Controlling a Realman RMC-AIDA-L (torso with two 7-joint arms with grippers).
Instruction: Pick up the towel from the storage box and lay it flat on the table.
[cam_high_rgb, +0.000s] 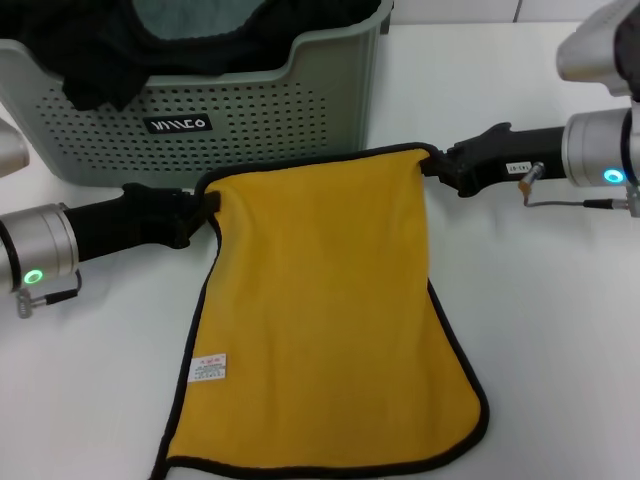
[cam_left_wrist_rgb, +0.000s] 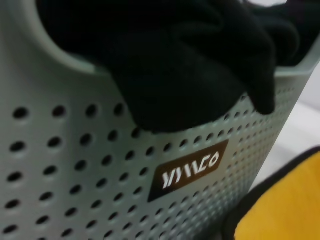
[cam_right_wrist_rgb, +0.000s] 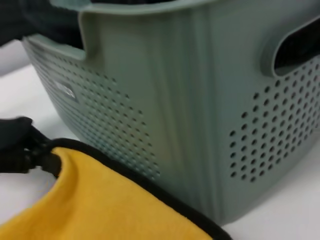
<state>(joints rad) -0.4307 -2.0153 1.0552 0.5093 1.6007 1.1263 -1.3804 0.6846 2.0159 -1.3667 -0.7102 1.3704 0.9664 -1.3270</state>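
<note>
The towel (cam_high_rgb: 320, 320) shows its mustard-yellow face with black trim, spread over the white table (cam_high_rgb: 560, 340) in front of the storage box (cam_high_rgb: 270, 110). My left gripper (cam_high_rgb: 207, 203) is shut on its far left corner. My right gripper (cam_high_rgb: 432, 160) is shut on its far right corner. Both corners are held just in front of the box's front wall, and the near edge lies on the table. The towel's edge also shows in the left wrist view (cam_left_wrist_rgb: 285, 205) and the right wrist view (cam_right_wrist_rgb: 105, 210). The sage-green box fills both wrist views (cam_left_wrist_rgb: 75, 165) (cam_right_wrist_rgb: 200, 100).
A black cloth (cam_high_rgb: 110, 60) hangs over the box's front rim, also in the left wrist view (cam_left_wrist_rgb: 190, 65). A pale teal cloth (cam_high_rgb: 200, 15) lies inside the box. Bare table lies to the right and the near left of the towel.
</note>
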